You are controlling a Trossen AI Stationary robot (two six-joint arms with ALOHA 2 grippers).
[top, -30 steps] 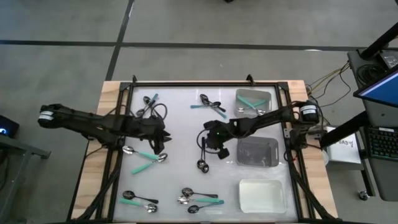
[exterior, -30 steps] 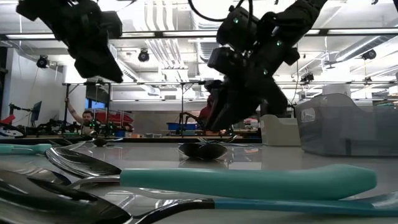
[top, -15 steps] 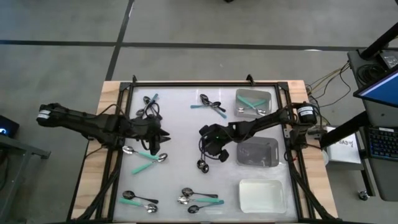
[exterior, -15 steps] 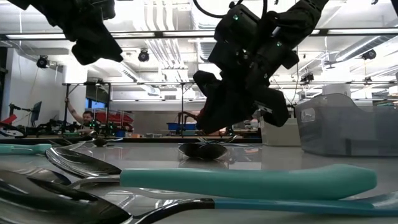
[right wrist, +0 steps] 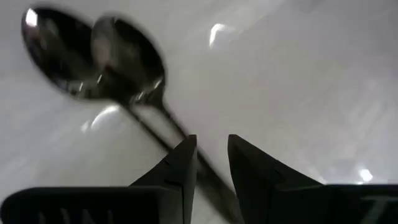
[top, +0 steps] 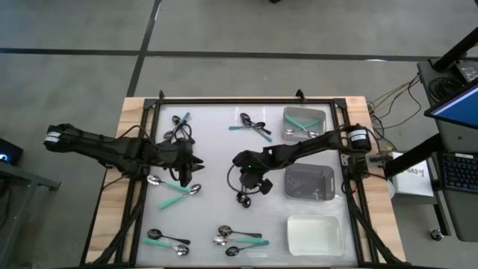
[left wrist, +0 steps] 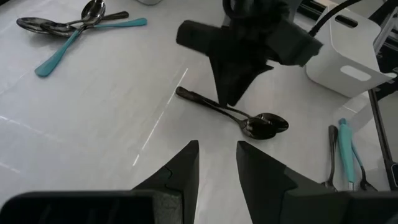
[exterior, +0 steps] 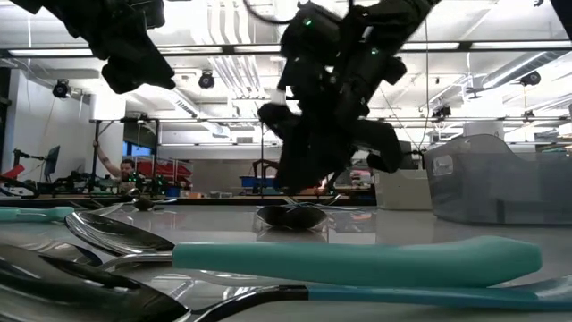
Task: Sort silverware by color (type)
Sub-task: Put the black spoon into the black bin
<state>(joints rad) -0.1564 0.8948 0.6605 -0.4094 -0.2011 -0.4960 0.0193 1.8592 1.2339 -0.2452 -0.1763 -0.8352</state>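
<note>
A black spoon (left wrist: 249, 118) lies flat on the white table near its middle, bowl (top: 243, 196) toward the near edge. My right gripper (top: 245, 178) comes down over the spoon's handle, and its open fingers stand on either side of the handle (right wrist: 158, 121). My left gripper (top: 196, 166) hovers left of centre, open with nothing between its fingers (left wrist: 217, 158). More silverware lies in small groups: teal-handled and metal spoons at the far left (top: 179, 125), far middle (top: 252, 125), left (top: 175, 190) and near edge (top: 239, 239). My right gripper has the black spoon's handle (right wrist: 186, 149) running into the narrow gap between its fingers, which point down at it from above. I cannot tell whether they touch it. The spoon lies flat on the table.
Three trays line the right side: a grey one with teal-handled spoons (top: 323, 113) at the far end, a dark grey one (top: 308, 181) in the middle and a white one (top: 315, 234) nearest. A black frame (top: 224, 100) rims the table. Bare table lies between my two grippers.
My right gripper has moved toward the table's left edge along the black spoon and rolled about its own axis. The spoon has stayed where it lay. My left gripper has risen a little.
</note>
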